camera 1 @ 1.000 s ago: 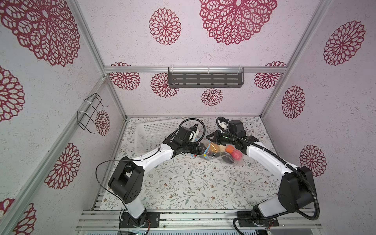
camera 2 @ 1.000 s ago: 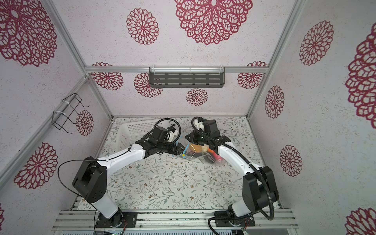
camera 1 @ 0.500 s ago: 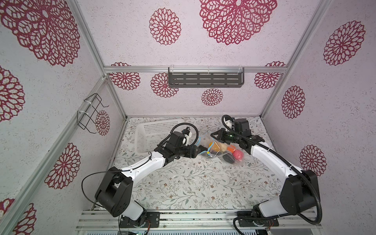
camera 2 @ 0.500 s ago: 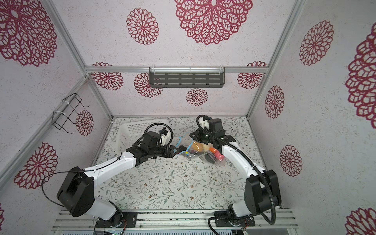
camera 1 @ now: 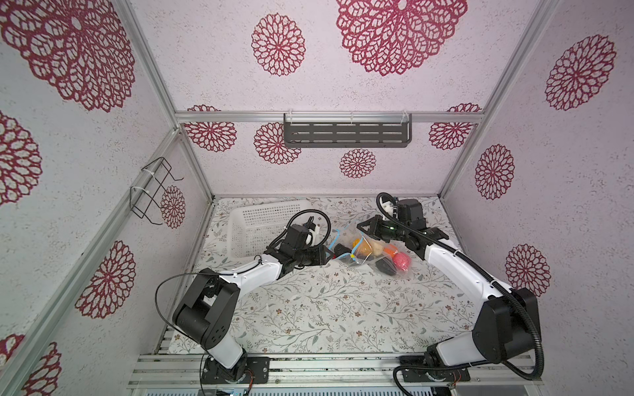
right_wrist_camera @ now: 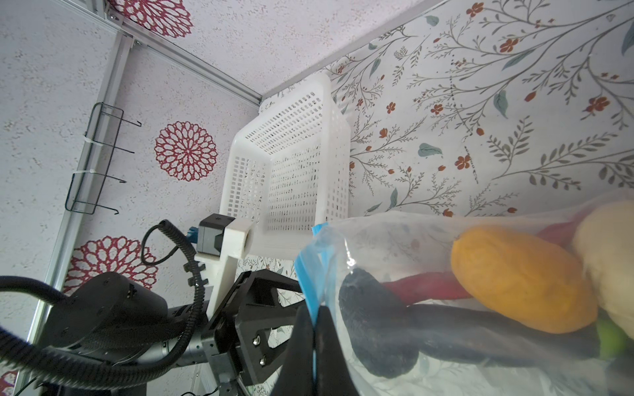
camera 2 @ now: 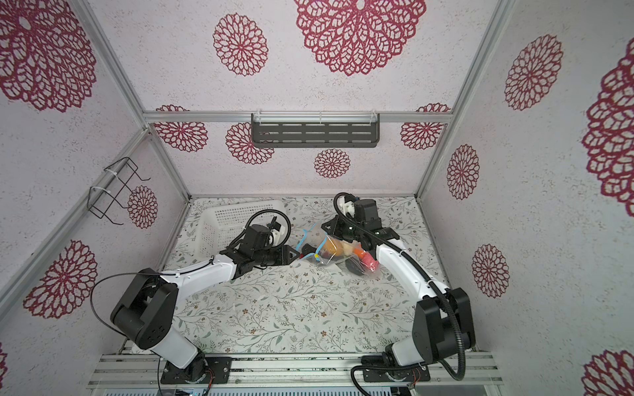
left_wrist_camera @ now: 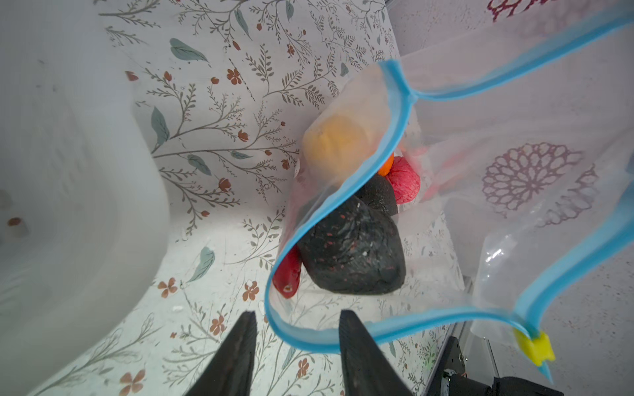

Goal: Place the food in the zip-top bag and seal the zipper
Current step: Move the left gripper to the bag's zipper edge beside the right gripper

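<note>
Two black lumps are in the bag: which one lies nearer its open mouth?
The speckled black lump, just inside the blue zipper beside the red chilli. The plain black lump sits deeper, beside the pink-red ball.

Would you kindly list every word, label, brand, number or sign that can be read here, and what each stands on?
No legible text in any view.
On the clear crinkly plastic bag with a light blue strip: none.
On the white perforated plastic basket: none.
On the floral table covering: tiny dark marks among the sprigs, too small to read.
</note>
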